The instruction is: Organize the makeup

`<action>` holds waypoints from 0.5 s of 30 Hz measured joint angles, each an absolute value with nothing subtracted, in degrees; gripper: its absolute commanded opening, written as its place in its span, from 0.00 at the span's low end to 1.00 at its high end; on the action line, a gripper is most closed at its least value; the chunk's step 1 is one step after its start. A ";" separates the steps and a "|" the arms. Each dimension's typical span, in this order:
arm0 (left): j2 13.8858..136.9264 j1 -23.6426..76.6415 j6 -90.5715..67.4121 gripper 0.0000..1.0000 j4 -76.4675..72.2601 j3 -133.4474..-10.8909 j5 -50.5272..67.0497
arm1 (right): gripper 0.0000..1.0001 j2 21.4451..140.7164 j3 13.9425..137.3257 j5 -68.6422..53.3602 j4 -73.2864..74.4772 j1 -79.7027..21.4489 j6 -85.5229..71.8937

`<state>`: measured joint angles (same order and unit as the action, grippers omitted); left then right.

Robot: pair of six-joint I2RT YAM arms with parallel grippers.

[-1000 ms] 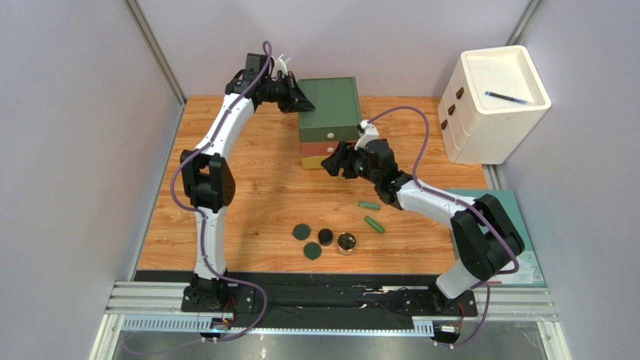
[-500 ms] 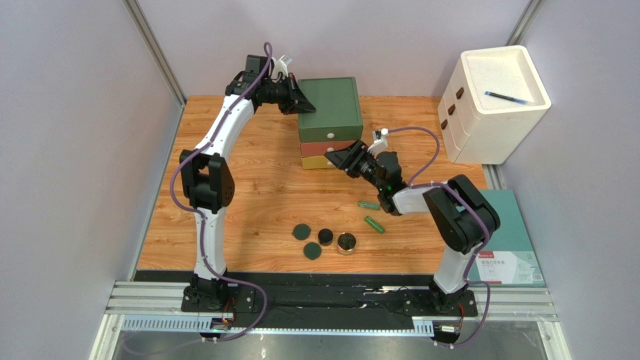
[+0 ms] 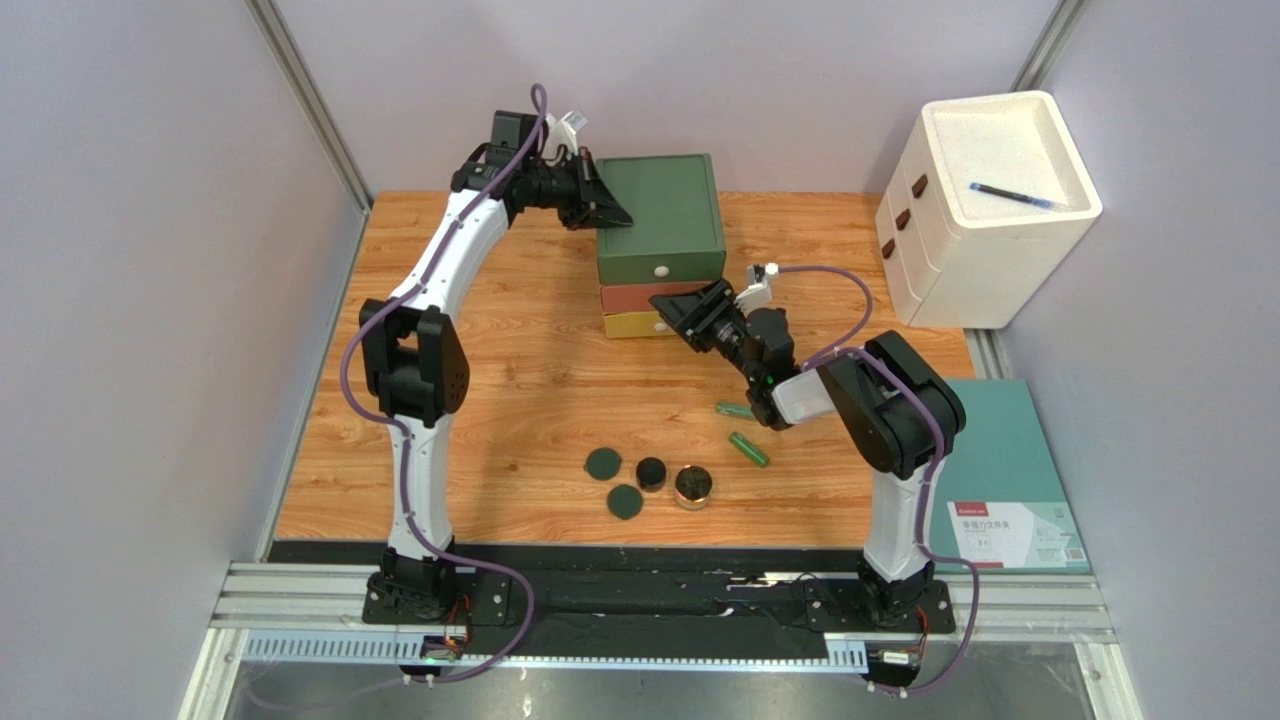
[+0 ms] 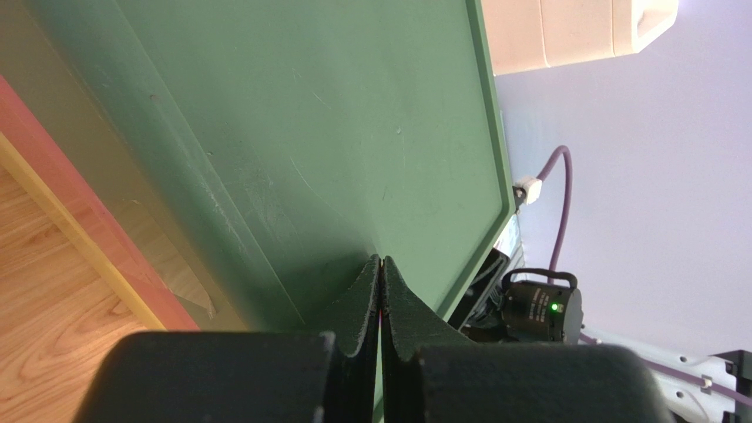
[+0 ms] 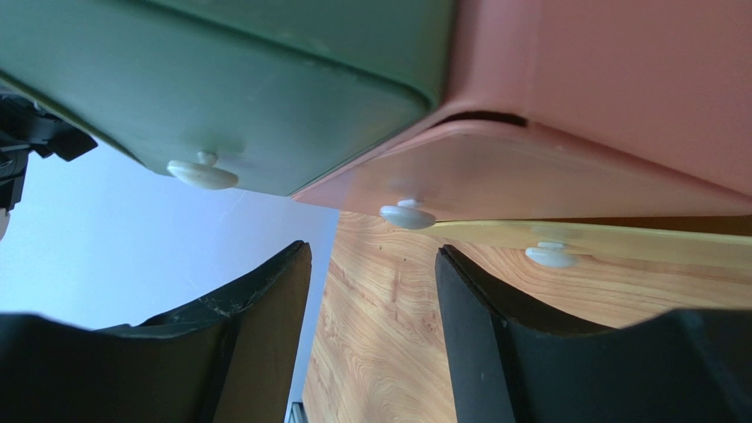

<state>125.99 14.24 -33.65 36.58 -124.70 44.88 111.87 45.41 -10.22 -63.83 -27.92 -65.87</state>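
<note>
The wooden table (image 3: 496, 375) sits between pale grey walls. The makeup (image 3: 651, 473) (discs, jar, compact, two green tubes) lies toward its near edge, right of centre. The left gripper (image 4: 379, 264), jaws pressed together, meets the drawer box (image 3: 661, 210) top. The right gripper (image 5: 372, 251), jaws apart and empty, faces its knobs.

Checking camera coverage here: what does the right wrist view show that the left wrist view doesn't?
Only right wrist: the green drawer's knob, the red drawer's knob and the yellow drawer's knob. Only left wrist: the flat green top and a white cabinet. Both: the drawer box and the wooden table.
</note>
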 measured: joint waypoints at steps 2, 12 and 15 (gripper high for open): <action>125.99 14.24 -33.58 0.00 36.49 -124.55 45.17 | 0.58 112.46 45.47 -9.50 -64.12 -27.83 -66.28; 125.99 14.24 -33.12 0.00 36.05 -124.29 45.89 | 0.50 114.28 48.10 -7.99 -63.92 -27.24 -68.12; 125.99 14.24 -33.08 0.00 35.90 -124.22 46.11 | 0.49 115.44 48.95 -8.47 -63.53 -27.33 -68.90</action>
